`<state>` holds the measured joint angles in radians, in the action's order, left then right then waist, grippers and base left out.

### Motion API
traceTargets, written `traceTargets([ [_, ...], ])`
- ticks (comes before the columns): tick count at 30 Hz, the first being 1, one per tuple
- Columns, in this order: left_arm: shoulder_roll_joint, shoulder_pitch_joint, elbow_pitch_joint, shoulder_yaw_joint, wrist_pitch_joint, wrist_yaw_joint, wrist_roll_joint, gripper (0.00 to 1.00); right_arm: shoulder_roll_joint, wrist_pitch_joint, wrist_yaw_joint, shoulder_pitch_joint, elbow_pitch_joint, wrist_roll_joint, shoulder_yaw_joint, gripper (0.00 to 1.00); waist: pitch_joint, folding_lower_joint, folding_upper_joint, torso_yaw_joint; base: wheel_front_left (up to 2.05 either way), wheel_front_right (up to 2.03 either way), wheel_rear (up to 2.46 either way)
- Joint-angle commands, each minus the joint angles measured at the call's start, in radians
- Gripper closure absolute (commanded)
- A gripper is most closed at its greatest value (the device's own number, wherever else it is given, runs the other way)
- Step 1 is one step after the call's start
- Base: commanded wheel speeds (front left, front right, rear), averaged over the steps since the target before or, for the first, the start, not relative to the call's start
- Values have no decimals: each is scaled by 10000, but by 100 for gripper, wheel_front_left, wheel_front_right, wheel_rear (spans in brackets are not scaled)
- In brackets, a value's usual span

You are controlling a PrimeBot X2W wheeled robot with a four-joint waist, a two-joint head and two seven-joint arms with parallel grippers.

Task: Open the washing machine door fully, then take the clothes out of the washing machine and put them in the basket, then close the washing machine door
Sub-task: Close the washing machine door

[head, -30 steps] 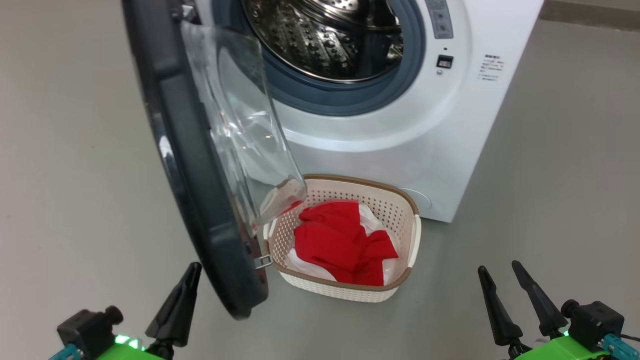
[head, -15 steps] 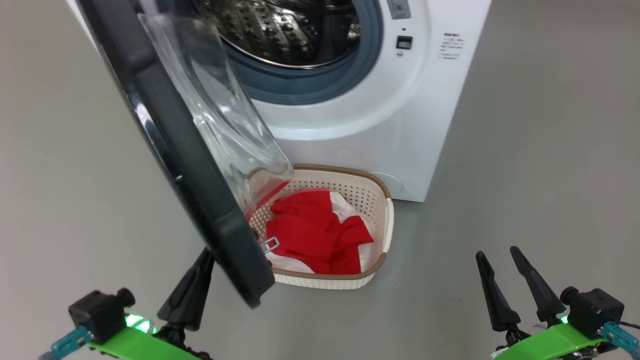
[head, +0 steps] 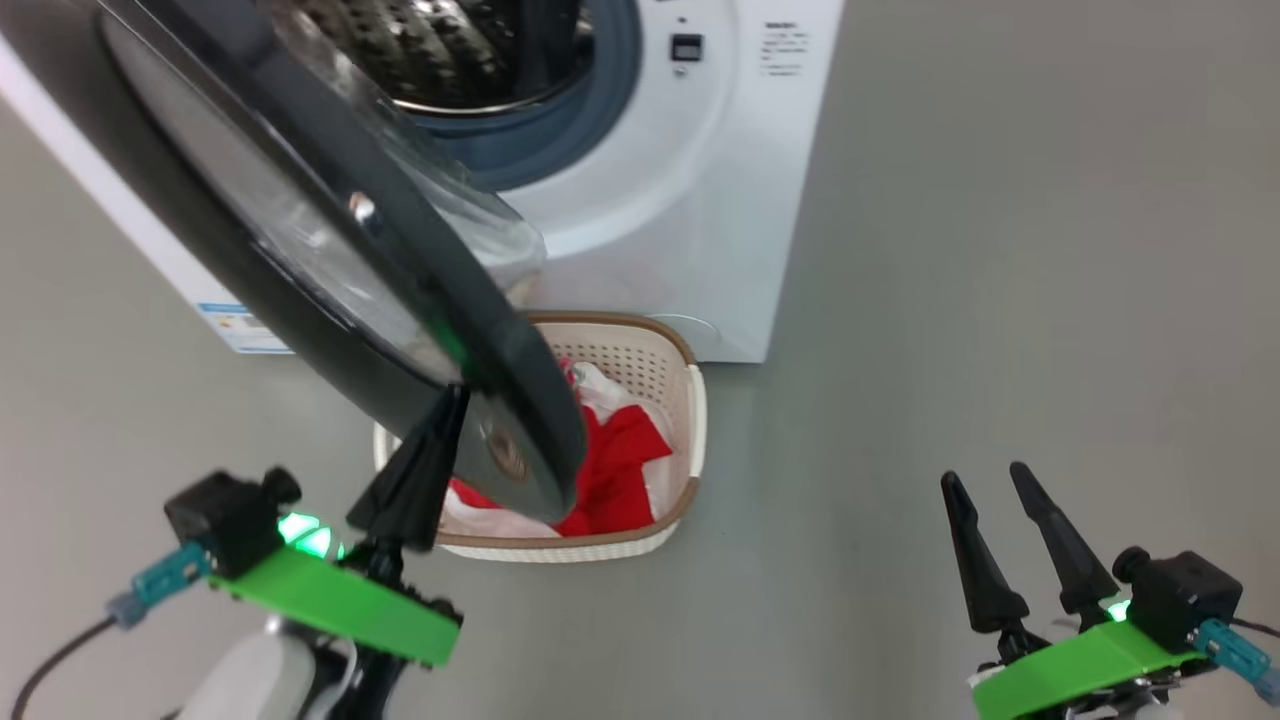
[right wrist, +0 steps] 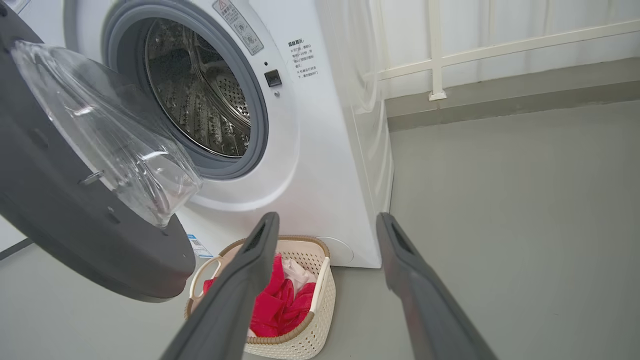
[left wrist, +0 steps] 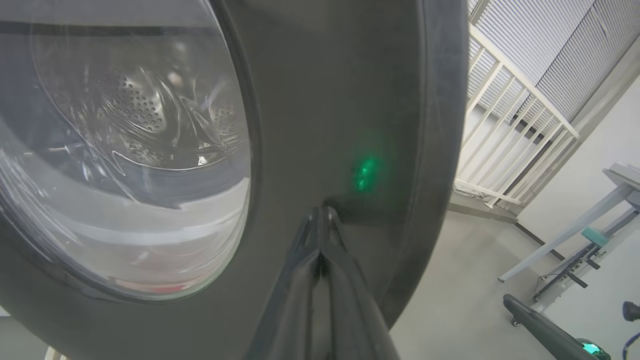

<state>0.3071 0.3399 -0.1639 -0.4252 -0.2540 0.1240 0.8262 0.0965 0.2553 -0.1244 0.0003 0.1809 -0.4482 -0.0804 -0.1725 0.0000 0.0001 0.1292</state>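
Fingers (left wrist: 345, 300) shut, left claw (head: 452, 400) seemingly against door (head: 500, 350)

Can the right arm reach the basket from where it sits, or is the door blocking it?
Probably yes. Bare floor lies between the right arm's open fingers and the basket; the washing machine door overhangs only its left part.
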Motion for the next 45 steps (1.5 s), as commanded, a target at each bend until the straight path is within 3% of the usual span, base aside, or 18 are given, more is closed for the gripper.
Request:
traceTargets([
  [1,62,769,64,299,-78,67,-101,100,23,65,-63,-427,-284,20,-188,0,-365,0,-1,-541,0,0,0],
  [13,-288,3033,-1617,827,-78,67,-269,100,-308,65,-63,-740,-325,-35,-95,0,-1000,0,-1,-2169,0,0,0],
  [23,-61,4255,-2629,981,-78,67,-297,100,-424,65,-63,-844,-302,-101,-118,0,-1184,0,-1,-2967,0,0,0],
  [33,-85,4670,-3090,1137,-78,67,-351,100,-454,65,-63,-814,-305,-77,-26,0,-1184,0,-1,-2993,0,0,0],
  [43,-279,3433,-3042,1392,-78,67,-636,100,-424,65,-63,-679,-254,47,47,0,-758,0,-1,-2397,0,0,0],
  [44,-322,3227,-3024,1480,-78,67,-709,96,-402,65,-63,-659,-247,53,60,0,-703,0,-1,-2313,0,0,0],
  [45,-364,3001,-3009,1570,-78,67,-802,83,-378,65,-63,-641,-236,57,71,0,-639,0,-1,-2227,0,0,0],
])
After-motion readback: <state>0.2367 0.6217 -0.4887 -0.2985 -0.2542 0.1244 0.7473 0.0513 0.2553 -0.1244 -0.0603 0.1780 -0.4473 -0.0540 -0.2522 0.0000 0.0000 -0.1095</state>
